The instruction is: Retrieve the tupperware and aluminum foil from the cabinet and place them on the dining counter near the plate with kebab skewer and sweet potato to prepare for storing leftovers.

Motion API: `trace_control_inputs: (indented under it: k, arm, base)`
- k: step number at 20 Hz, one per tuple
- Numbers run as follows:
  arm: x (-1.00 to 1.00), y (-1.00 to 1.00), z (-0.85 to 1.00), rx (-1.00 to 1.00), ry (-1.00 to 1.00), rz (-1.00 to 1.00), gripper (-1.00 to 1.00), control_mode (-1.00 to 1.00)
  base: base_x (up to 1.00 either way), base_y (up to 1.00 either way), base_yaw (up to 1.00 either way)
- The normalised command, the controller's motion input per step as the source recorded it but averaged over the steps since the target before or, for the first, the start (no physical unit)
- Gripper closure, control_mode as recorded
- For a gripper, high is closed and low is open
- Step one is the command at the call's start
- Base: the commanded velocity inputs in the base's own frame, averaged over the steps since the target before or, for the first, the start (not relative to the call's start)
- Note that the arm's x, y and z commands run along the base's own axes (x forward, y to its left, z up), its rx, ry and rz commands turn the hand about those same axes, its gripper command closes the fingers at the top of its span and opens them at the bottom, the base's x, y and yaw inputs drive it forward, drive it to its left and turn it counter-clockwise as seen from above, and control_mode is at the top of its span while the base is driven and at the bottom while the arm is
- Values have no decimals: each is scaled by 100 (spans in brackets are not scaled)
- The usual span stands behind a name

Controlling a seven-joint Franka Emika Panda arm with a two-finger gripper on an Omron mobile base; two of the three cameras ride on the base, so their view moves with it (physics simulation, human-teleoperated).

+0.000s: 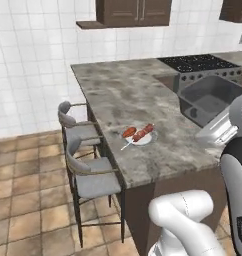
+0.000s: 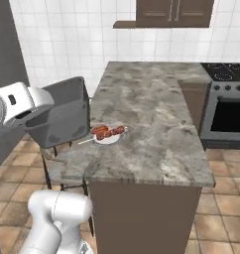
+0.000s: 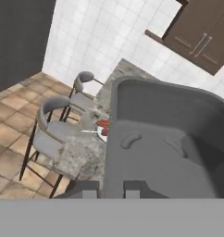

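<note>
The pincer (image 3: 111, 189), clamped on the rim of the grey tupperware (image 3: 164, 139), holds it in the air off the near end of the counter (image 2: 151, 119), so it should probably carry on level and lower it just beside the plate (image 2: 108, 137), clear of the kebab skewer (image 2: 110, 132).

Wide bare stone lay open across the dining counter (image 2: 156, 114) — upper and right of frame. Near its left edge sat the plate (image 2: 108, 138) with the kebab skewer (image 2: 110, 132); stools (image 1: 88, 175) crowded the frame's lower left — blocking there.
</note>
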Motion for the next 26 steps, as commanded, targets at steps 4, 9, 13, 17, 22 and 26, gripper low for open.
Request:
trace_control_inputs:
  k: [4,9,13,17,22,26]
  arm:
    - [0,0,0,0,0,0,100,100]
    - [0,0,0,0,0,0,100,100]
    - [0,0,0,0,0,0,100,100]
    - [0,0,0,0,0,0,100,100]
    - [0,0,0,0,0,0,100,100]
    - [0,0,0,0,0,0,100,100]
  base:
    - [24,56,-85]
    - [15,82,-74]
    - [-8,100,-53]
    - [-53,100,-47]
    - [-47,100,-46]
    - [9,100,-43]
